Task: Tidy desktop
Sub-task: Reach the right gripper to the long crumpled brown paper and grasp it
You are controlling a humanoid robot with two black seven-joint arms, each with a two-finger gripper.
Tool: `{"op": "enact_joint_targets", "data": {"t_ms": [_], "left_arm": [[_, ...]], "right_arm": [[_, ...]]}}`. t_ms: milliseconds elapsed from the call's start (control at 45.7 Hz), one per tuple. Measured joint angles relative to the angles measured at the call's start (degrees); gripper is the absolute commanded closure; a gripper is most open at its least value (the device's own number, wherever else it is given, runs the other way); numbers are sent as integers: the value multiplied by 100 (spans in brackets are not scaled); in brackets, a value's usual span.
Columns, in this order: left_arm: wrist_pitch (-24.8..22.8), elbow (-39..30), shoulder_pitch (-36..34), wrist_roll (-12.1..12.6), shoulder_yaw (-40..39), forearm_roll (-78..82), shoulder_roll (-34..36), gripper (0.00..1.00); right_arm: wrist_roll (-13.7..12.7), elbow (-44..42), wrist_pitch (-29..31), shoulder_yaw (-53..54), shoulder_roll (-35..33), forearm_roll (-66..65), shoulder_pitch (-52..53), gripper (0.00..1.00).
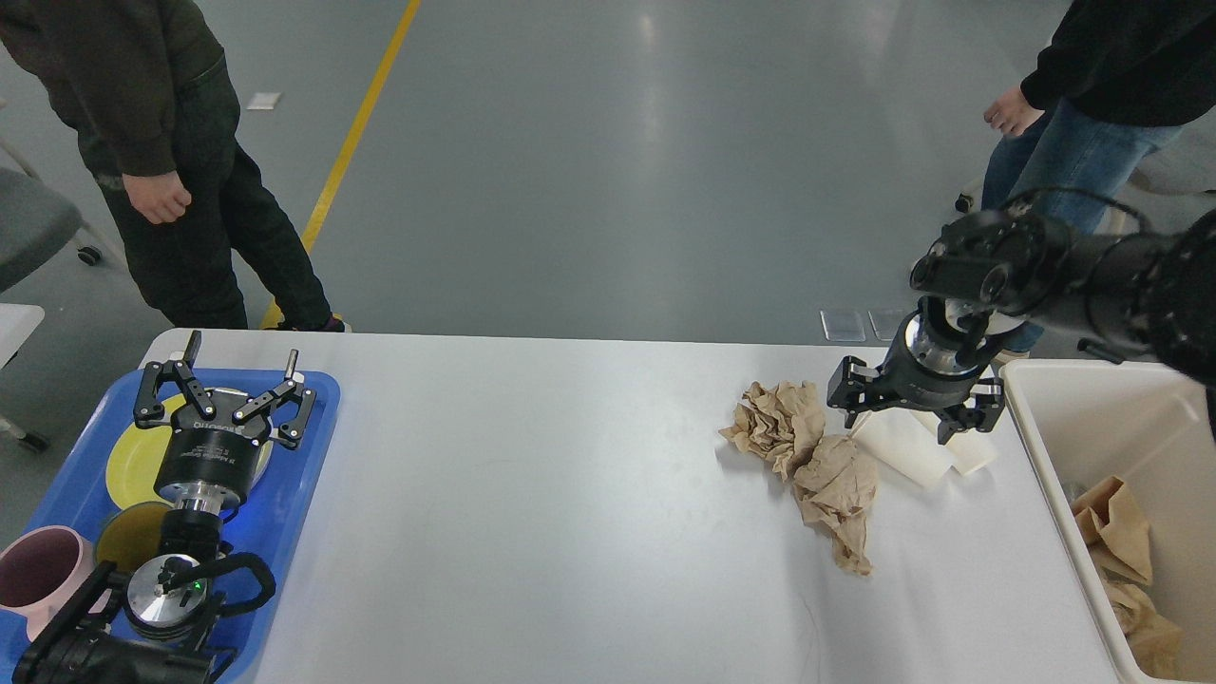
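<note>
The white desktop (570,513) fills most of the head view. Two white paper cups (914,452) lie on their sides near its right end, with two crumpled brown paper wads (807,456) just left of them. My right gripper (912,423) hangs open directly over the cups, fingers pointing down and spread to either side of them; whether it touches them I cannot tell. My left gripper (237,370) stands open and empty over the blue tray (294,503) at the far left.
The blue tray holds a yellow plate (128,461), a dark bowl (123,541) and a pink mug (43,575). A cream bin (1064,456) with brown paper inside stands at the right edge. Two people stand beyond the far edge, left and right.
</note>
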Motion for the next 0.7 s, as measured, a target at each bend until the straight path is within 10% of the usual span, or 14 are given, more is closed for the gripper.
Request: {"op": "enact_joint_targets", "data": {"t_ms": [700], "left_arm": [[0, 0, 0, 0, 0, 0, 1, 4]], "right_arm": [[0, -2186, -1638, 478, 856, -65, -2481, 0]]}}
